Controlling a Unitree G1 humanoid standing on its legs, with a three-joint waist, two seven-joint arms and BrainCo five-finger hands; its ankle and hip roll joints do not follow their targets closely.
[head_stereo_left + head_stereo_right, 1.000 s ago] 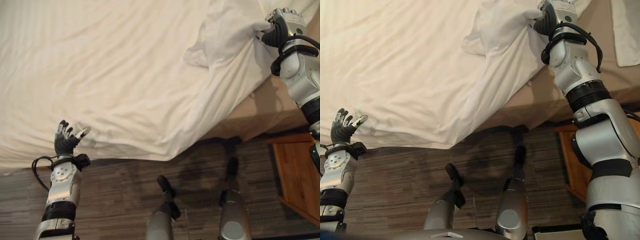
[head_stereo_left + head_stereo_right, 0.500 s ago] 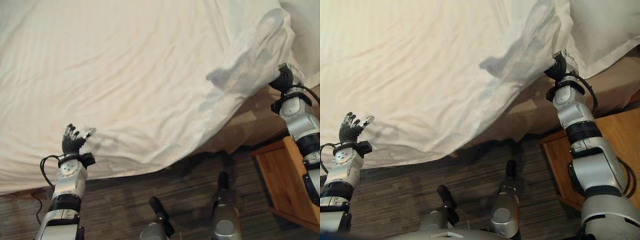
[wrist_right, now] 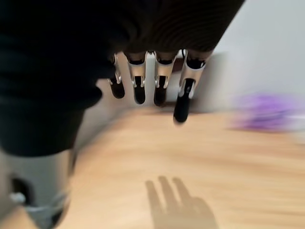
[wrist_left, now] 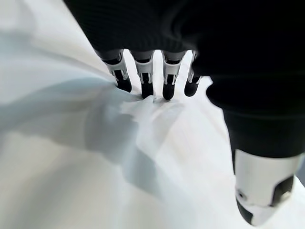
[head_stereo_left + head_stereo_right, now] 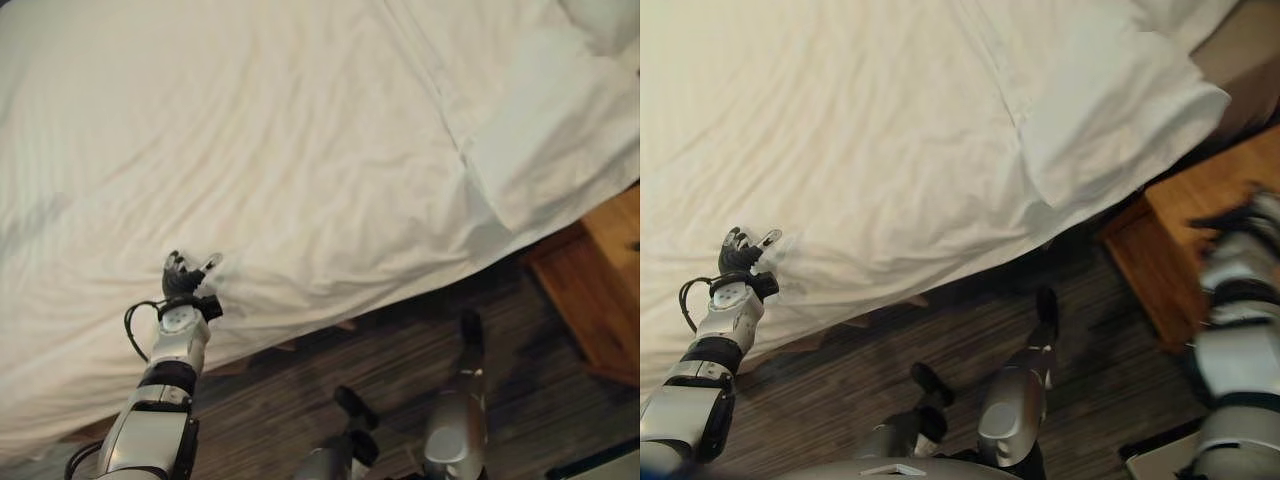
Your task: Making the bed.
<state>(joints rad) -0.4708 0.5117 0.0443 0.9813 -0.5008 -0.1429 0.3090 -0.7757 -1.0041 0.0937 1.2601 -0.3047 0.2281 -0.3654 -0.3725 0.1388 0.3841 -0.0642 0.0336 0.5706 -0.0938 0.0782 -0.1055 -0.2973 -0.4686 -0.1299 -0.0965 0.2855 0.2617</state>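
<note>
A white sheet [image 5: 300, 150] lies spread across the bed, its near edge hanging over the side above the dark wood floor [image 5: 400, 380]. At the near left, the left hand [image 5: 185, 278] rests against the sheet by that edge; its wrist view shows straight, slightly spread fingers [image 4: 143, 86] with their dark tips touching a small ridge of bunched cloth, thumb held apart, nothing pinched. Toward the far right, a folded-over flap of sheet [image 5: 550, 140] lies flat near the bed's corner. Beside it stands a wooden nightstand [image 5: 1170, 240]. The right eye view shows the right arm blurred over the nightstand; the right wrist view shows the right hand [image 3: 147, 71] with fingers straight and loosely spread, hovering above the nightstand's wooden surface and holding nothing. A second ago the right hand gripped a raised bunch of sheet at the far right; now it has let go and the sheet lies flat.
</note>
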